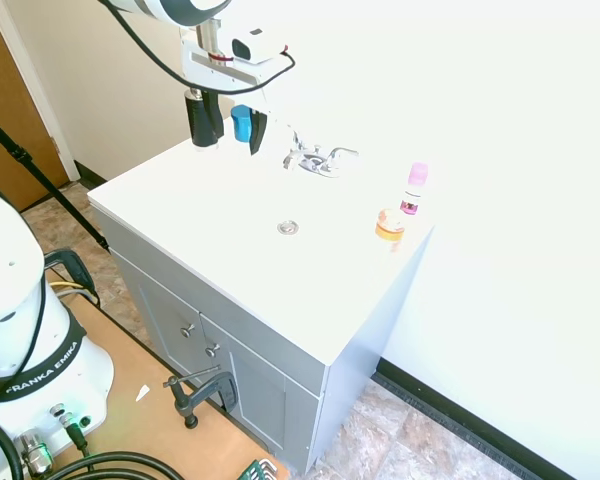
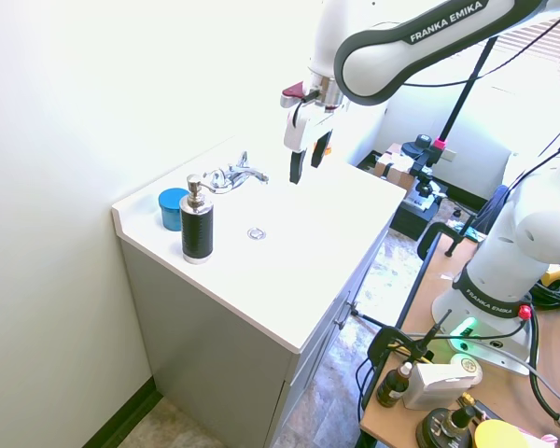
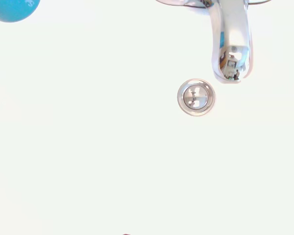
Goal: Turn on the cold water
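Note:
The chrome faucet point(image 1: 315, 160) stands at the back of the white sink; no water runs from its spout point(image 3: 230, 44). The cold tap is the small chrome lever point(image 1: 345, 153) on the side of the pink bottle, and it is the far lever point(image 2: 245, 161) in the second exterior view. My gripper point(image 2: 307, 169) hangs open and empty above the basin, in front of the faucet. It is a little toward the blue cup's side and clear of both levers. In the first exterior view the gripper point(image 1: 257, 138) shows up left of the faucet.
A blue cup point(image 2: 173, 207) and a black soap dispenser point(image 2: 197, 224) stand on the counter left of the faucet. A pink-capped bottle point(image 1: 415, 188) and an orange jar point(image 1: 389, 224) stand on the right. The drain point(image 3: 196, 97) lies below the spout. The wall is close behind the faucet.

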You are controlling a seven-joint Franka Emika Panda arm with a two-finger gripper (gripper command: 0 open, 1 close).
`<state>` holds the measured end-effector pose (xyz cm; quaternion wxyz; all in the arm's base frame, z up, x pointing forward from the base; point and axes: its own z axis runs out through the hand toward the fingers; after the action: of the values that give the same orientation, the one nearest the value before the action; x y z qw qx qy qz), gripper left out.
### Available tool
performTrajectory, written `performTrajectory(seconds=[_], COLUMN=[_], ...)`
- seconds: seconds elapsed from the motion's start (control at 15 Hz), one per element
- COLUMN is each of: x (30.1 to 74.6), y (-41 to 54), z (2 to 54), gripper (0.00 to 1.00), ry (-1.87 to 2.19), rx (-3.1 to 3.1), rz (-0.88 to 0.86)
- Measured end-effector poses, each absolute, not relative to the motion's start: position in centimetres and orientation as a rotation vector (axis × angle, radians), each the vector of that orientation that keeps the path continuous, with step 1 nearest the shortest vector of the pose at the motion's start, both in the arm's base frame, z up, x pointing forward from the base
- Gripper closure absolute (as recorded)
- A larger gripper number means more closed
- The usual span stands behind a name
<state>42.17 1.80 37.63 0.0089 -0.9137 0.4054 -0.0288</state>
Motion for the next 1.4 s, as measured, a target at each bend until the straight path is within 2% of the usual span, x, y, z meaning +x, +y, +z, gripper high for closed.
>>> performTrajectory(seconds=[0.27,0.53,0.67,1.0,1.4], x=[43.0,48.4,51.5,57.6,61.3], y=[1.3,-2.1,-3.6,-8.4,-10.7], z=[37.7,37.6,37.1,35.6,33.5], gripper=[0.0,0.0,0.0,0.0,0.0], ry=[1.346,1.529,1.595,1.709,1.748], rx=[-2.805,-2.687,-2.662,-2.626,-2.637], rz=[-0.159,-0.389,-0.449,-0.523,-0.547])
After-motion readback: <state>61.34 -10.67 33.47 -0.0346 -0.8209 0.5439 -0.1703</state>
